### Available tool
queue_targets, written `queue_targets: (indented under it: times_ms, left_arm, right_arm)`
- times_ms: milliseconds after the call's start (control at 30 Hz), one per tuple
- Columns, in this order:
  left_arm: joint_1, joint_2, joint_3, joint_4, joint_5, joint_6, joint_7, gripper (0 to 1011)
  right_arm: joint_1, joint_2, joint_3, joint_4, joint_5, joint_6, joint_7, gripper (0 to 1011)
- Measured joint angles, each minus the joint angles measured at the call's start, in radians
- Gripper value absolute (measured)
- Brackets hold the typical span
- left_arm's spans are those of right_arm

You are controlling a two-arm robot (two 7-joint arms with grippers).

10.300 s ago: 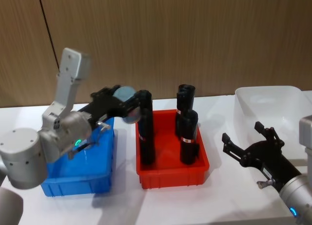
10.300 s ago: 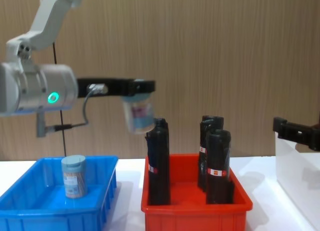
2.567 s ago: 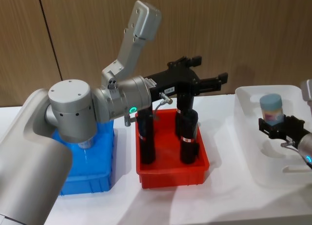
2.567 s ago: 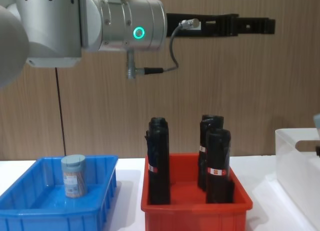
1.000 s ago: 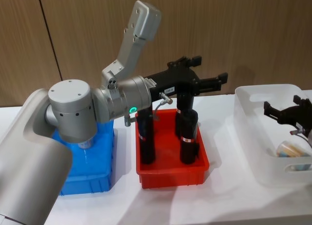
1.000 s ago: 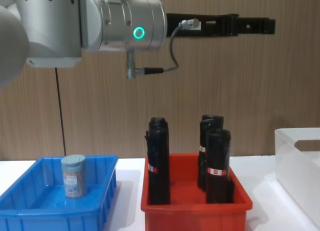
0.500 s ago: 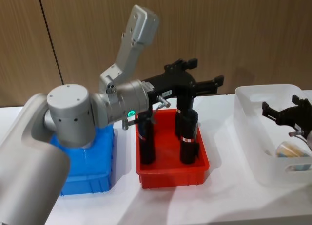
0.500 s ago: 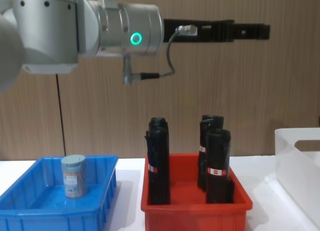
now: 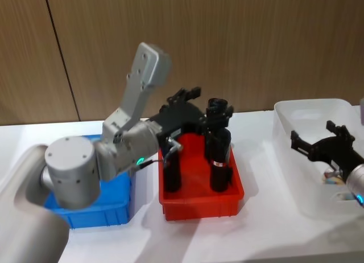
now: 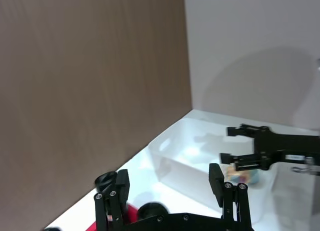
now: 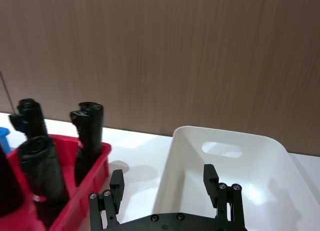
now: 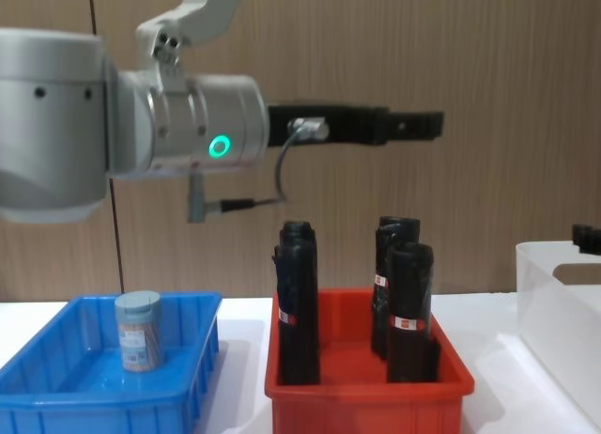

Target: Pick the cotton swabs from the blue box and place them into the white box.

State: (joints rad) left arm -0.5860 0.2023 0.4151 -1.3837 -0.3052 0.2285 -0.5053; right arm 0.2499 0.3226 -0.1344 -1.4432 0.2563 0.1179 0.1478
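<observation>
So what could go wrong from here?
The left gripper, jaws open, hangs above the tall black rolls in the red bin; descending toward the blue box, it might clip and topple one. The last cotton swabs jar there stands upright, so an off-centre grasp could tip it.

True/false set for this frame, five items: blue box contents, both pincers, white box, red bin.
1. The blue box is empty. False: one cotton swabs jar stands upright in it.
2. The left pincer is open and holds nothing. True.
3. The right pincer grips a jar. False: it is open and empty, above the white box.
4. Another cotton swabs jar is inside the white box. True.
5. The black rolls lie flat in the red bin. False: they stand upright.
</observation>
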Motion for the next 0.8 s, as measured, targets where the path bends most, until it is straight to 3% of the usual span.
queue_targets:
  times_ms: [700,800]
  left_arm:
    - [0.206,0.106,0.024,-0.143,0.062,-0.126,0.292,1004]
    - [0.218,0.112,0.025,-0.152,0.066,-0.134,0.309,1004]
  right_arm:
    - [-0.205,0.012,-0.071,-0.251,0.025,-0.065,-0.063,1001]
    - [-0.224,0.014,-0.077,-0.276,0.028,-0.072,-0.069,1001]
